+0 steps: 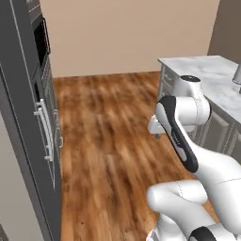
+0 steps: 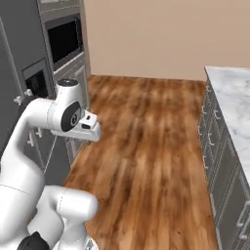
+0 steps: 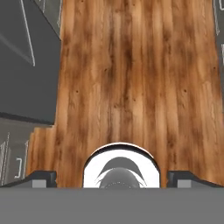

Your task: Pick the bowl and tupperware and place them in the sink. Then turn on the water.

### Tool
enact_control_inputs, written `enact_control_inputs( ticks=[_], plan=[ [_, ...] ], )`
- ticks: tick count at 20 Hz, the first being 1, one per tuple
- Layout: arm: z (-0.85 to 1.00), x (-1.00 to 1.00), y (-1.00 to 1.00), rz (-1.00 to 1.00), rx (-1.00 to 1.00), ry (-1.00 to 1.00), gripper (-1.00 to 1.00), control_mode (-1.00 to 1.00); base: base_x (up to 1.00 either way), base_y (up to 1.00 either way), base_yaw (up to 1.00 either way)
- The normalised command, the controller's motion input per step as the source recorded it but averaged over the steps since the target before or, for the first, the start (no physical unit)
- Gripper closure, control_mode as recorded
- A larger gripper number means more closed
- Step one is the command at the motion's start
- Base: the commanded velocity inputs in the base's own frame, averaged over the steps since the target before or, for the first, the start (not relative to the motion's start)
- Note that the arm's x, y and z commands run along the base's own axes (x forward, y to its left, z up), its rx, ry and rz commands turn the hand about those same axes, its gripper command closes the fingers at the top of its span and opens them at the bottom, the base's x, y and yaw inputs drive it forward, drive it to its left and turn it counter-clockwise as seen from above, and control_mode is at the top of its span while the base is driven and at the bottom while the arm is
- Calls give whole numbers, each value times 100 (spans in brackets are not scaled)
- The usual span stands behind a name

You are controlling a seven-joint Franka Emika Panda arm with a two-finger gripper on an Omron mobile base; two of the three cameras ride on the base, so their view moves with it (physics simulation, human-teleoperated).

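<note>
The bowl, the tupperware, the sink and the water are out of view. My gripper (image 3: 113, 177) points down at the bare wooden floor (image 3: 131, 78). Its two dark fingertips (image 3: 41, 177) stand far apart at the bottom of the hand view with nothing between them, so it is open. From the base cameras the white hand (image 1: 155, 127) hangs folded in front of the arm over the middle of the aisle, seen from the other side as the hand (image 2: 90, 128).
A white marble counter (image 1: 207, 70) on grey cabinets (image 2: 219, 161) runs along the right. A grey object (image 1: 237, 75) sits at its far right edge. Tall dark cabinets with a built-in oven (image 2: 63, 41) and long handles (image 1: 44, 127) line the left. Wooden floor lies between.
</note>
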Motion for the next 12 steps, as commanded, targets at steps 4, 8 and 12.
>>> enact_control_inputs(
  ticks=[4, 8, 12],
  plan=[
    [0, 0, 0, 0, 0, 0, -100, 100, 9, -20, -68],
    [0, 0, 0, 0, 0, 0, -100, 100, 0, -15, -84],
    [0, 0, 0, 0, 0, 0, -100, 100, 0, -6, -88]
  ],
)
